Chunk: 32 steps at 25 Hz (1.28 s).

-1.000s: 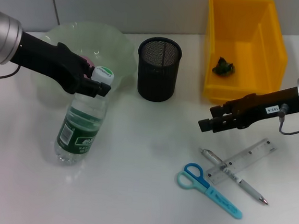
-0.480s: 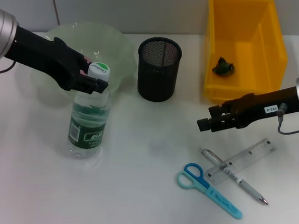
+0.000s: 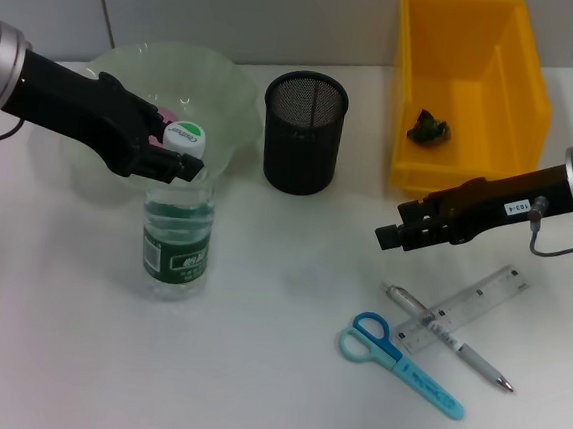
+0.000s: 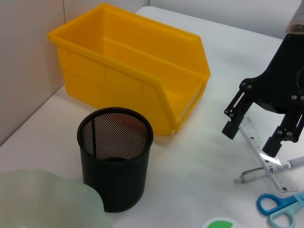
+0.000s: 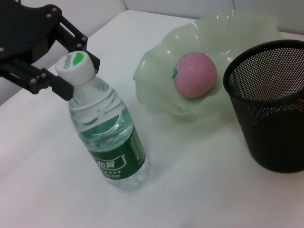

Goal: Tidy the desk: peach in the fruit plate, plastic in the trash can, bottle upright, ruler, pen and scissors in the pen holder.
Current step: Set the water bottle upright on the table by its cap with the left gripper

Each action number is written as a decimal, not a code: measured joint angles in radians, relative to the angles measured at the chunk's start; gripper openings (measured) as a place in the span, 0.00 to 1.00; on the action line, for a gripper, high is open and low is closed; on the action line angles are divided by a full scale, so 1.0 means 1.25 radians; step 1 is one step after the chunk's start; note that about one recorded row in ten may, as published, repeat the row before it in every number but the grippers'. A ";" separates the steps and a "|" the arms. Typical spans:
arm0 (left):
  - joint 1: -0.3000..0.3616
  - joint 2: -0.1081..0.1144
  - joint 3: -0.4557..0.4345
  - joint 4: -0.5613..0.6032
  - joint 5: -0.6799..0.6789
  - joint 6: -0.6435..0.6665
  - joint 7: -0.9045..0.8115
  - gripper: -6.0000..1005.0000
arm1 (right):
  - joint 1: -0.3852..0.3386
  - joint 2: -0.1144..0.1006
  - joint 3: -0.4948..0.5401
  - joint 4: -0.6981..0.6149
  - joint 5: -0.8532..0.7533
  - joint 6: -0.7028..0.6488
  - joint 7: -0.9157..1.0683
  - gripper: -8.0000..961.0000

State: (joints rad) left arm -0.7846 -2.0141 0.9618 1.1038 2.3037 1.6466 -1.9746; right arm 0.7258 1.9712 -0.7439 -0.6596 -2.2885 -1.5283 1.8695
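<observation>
The bottle (image 3: 176,237) stands upright on the desk (image 3: 271,394), just in front of the fruit plate (image 3: 222,88). My left gripper (image 3: 179,152) is shut on its white cap, one finger on each side. In the right wrist view the peach (image 5: 195,75) lies in the fruit plate (image 5: 237,33). The empty pen holder (image 3: 304,131) stands beside the plate. My right gripper (image 3: 389,235) hovers open above the desk, just behind the ruler (image 3: 480,297), the pen (image 3: 448,338) and the scissors (image 3: 401,362). The ruler lies across the pen. Green plastic (image 3: 430,127) sits in the trash can (image 3: 520,64).
A grey wall runs along the desk's far edge behind the plate, pen holder and trash can. The left wrist view shows the pen holder (image 4: 115,159), the trash can (image 4: 133,90) and my right gripper (image 4: 250,138) over the ruler (image 4: 266,156).
The bottle has gone from leaning to upright, its cap carried back and slightly left by my left gripper. My right gripper has crept slightly left.
</observation>
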 joint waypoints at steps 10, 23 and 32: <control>0.008 -0.001 -0.029 0.022 -0.014 0.024 0.021 0.45 | 0.000 0.000 0.000 0.000 0.000 0.005 0.002 0.76; 0.027 0.008 -0.074 0.044 -0.019 0.060 0.087 0.45 | 0.000 0.000 0.000 0.000 0.000 0.007 0.002 0.76; 0.041 0.035 -0.101 0.039 -0.020 0.074 0.133 0.45 | 0.000 0.001 0.000 -0.003 0.001 0.007 0.002 0.76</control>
State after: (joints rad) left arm -0.7328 -1.9703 0.8353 1.1522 2.2786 1.7389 -1.8085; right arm 0.7256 1.9727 -0.7440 -0.6637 -2.2869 -1.5201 1.8715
